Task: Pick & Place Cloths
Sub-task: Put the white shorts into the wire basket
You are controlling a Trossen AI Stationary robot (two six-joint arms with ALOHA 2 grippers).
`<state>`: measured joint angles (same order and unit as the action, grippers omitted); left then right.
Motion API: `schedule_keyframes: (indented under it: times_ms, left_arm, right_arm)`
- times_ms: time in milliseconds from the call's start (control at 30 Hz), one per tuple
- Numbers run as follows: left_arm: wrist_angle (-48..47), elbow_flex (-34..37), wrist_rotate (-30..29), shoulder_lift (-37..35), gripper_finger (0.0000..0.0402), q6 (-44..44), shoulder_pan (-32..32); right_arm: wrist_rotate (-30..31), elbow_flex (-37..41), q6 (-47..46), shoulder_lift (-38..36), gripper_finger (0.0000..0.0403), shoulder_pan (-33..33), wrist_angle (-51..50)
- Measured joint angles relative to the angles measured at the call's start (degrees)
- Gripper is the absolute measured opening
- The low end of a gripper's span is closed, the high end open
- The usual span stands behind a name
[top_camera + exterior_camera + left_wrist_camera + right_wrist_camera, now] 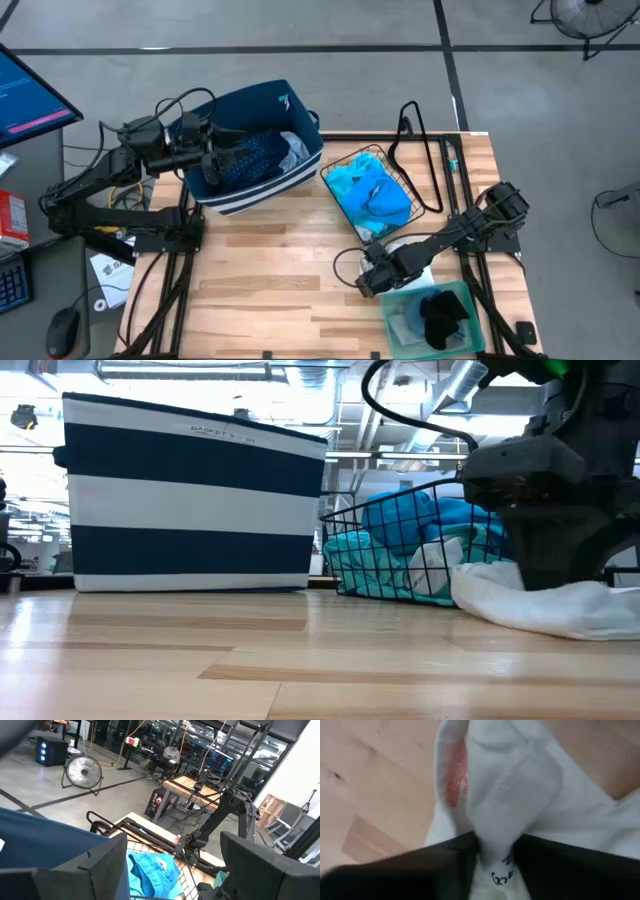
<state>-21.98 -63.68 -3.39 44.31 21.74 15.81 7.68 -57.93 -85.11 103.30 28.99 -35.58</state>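
A white cloth (pixel 510 785) lies crumpled on the wooden table (pixel 270 270), between the wire basket (pixel 385 160) and the green tray (pixel 470 300). The right tool (pixel 495 855) sits low on it, its dark fingers closing on a fold of the fabric. Turquoise cloths (pixel 370 195) fill the wire basket just beyond; a black cloth (pixel 440 315) lies in the tray. Over at the striped navy bin (pixel 270 190), which holds a dotted navy cloth (pixel 255 155), the left tool (pixel 170 865) hangs with its fingers spread wide.
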Motion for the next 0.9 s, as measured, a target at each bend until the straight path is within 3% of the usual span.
schedule_keyframes:
  times_ms: [167, 467, 567, 767, 900]
  left_arm:
    - [0.0, 0.0, -0.12, -0.01, 0.0298, -0.01, -0.01]
    - [0.0, 0.0, -0.07, -0.02, 0.0298, -0.02, -0.02]
    - [0.0, 0.0, -0.05, 0.0, 0.0298, 0.0, 0.0]
    - [0.0, 0.0, -0.03, 0.0, 0.0298, -0.02, 0.0]
    - [0.0, 0.0, 0.21, 0.0, 0.0298, 0.0, -0.02]
  right_arm:
    - [-0.82, 0.22, 0.51, -1.73, 0.0021, 0.09, -0.81]
    - [0.3, -6.21, 7.16, -12.25, 0.0011, 0.22, -2.15]
    - [6.04, -10.98, 11.89, -17.69, 0.0015, -0.04, -1.99]
    - [24.88, -20.55, 27.83, -28.12, 0.0011, -3.47, -2.65]
    - [30.63, -23.53, 36.13, -33.1, 0.0011, -9.1, -3.75]
